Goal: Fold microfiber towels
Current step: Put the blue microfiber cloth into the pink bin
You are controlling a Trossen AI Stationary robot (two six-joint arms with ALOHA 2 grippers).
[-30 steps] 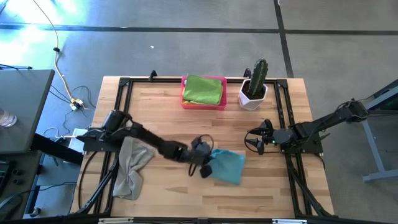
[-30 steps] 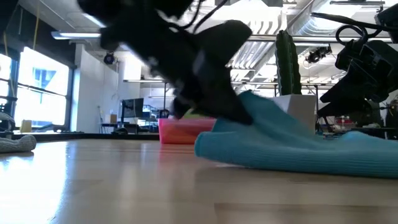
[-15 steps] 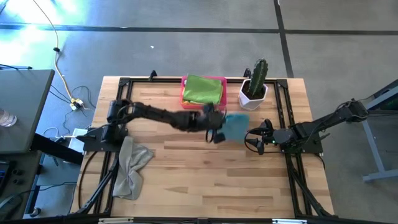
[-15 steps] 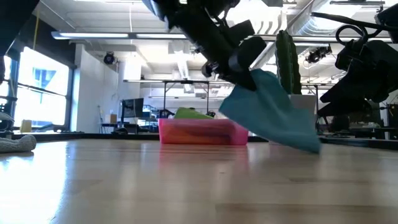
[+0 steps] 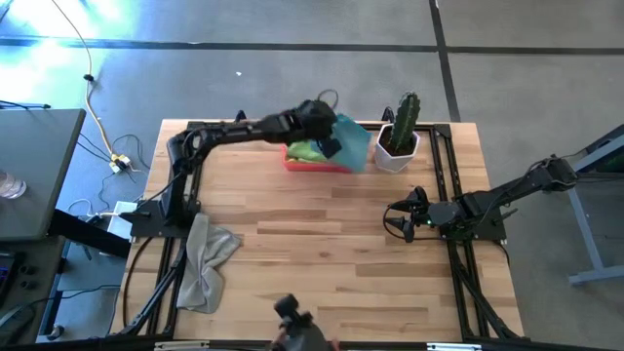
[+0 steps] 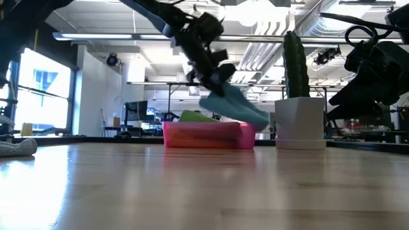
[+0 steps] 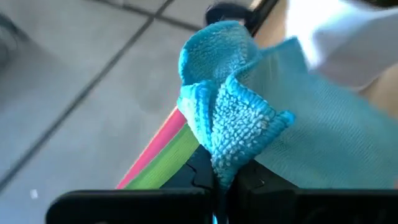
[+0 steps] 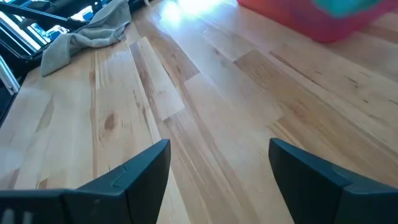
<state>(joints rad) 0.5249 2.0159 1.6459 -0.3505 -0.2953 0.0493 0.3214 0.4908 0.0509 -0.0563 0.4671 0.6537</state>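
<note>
Blue towel (image 5: 353, 141) hangs pinched in left gripper (image 5: 330, 136) over pink tray's (image 5: 318, 164) side nearest the cactus pot (image 5: 395, 154), above green towel (image 5: 310, 151). Looks like the stacking step; next needs lowering flat, then letting go. Right gripper (image 5: 392, 220), fingers wide apart w/ nothing in them, waits well apart from tray. Grey towel (image 5: 205, 259) far from tray, unfolded. Tray contents partly hidden.
</note>
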